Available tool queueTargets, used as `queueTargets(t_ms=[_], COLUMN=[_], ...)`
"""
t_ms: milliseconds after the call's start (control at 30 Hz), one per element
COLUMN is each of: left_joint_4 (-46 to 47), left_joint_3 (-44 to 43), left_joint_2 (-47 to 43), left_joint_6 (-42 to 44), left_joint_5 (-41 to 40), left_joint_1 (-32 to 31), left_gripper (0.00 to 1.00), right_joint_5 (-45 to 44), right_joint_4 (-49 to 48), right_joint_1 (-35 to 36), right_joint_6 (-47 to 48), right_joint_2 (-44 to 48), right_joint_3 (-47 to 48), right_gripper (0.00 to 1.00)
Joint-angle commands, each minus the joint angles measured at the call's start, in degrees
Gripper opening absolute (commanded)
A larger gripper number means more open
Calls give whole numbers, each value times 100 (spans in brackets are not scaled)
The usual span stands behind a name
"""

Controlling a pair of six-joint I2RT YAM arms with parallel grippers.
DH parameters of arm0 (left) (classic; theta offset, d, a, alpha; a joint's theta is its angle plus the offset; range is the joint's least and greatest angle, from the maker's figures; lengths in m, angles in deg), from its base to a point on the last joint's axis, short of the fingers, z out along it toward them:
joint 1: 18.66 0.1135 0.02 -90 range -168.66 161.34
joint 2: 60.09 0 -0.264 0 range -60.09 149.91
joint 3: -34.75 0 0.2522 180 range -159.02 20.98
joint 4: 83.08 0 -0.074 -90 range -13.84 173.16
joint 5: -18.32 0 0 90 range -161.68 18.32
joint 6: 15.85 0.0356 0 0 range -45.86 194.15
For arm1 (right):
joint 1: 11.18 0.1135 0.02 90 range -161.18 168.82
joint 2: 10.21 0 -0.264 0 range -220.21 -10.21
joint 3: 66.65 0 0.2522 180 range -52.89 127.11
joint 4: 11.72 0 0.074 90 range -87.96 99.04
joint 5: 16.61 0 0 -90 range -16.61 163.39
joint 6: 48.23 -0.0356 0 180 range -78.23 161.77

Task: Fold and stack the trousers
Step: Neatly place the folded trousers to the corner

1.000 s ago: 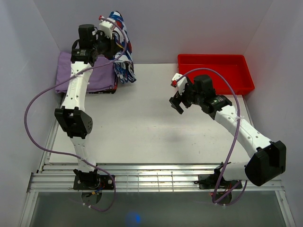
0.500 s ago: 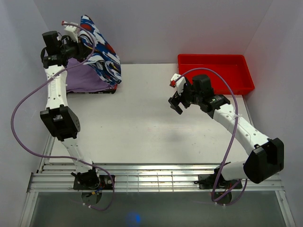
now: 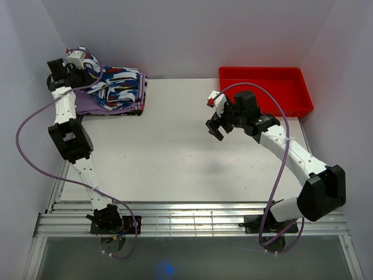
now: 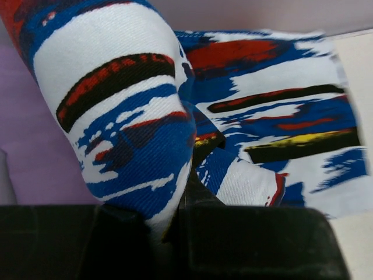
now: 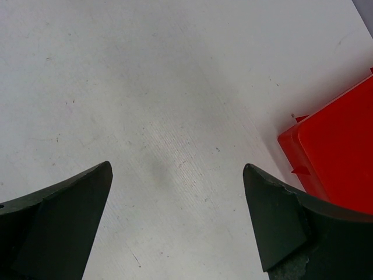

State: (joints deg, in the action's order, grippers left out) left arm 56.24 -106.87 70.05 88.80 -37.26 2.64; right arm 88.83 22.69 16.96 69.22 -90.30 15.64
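Note:
The trousers (image 3: 119,89), printed blue, white, red and black, lie folded on top of the lilac folded cloth (image 3: 86,105) at the far left corner. My left gripper (image 3: 81,63) is shut on a fold of the trousers (image 4: 134,134) at their left end, held just above the pile; the rest of the trousers spreads flat to the right. My right gripper (image 3: 215,125) is open and empty, hovering over the bare table (image 5: 163,116) in the middle right.
A red tray (image 3: 265,88) stands at the back right; its corner shows in the right wrist view (image 5: 338,151). White walls close in the table at the back and both sides.
My left gripper has swung left and down with the trousers, laying them from hanging upright onto the lilac cloth. The right arm has barely moved.

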Motion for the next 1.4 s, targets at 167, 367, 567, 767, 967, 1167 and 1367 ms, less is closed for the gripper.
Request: queueTargets(t_ms=[167,367,567,767,967,1167,1367], left_joint_4=[459,310,-235,-384,-534,-700,-692], left_joint_3=[-205,-231,-460,-12,137,103,199], left_joint_2=[476,345,-322,-1271,-1659,-1265,-605], left_joint_6=[240,187,187,3,-182,-455,-674], left_joint_5=[-1401,-1516,-1235,-858,291,1261,682], left_joint_1=[76,181,357,814,1122,894,726], left_gripper=[25,79,98,98,97,71,46], right_joint_5=[117,143,135,117,187,310,310], right_joint_4=[71,89,54,45,19,36,80], right_joint_1=[25,42,34,34,34,34,34], right_joint_6=[16,24,51,147,253,200,139], right_joint_2=[-138,-121,-41,64,117,20,-67], right_joint_3=[362,371,301,161,-85,-156,-156], right_gripper=[98,98,98,97,97,98,100])
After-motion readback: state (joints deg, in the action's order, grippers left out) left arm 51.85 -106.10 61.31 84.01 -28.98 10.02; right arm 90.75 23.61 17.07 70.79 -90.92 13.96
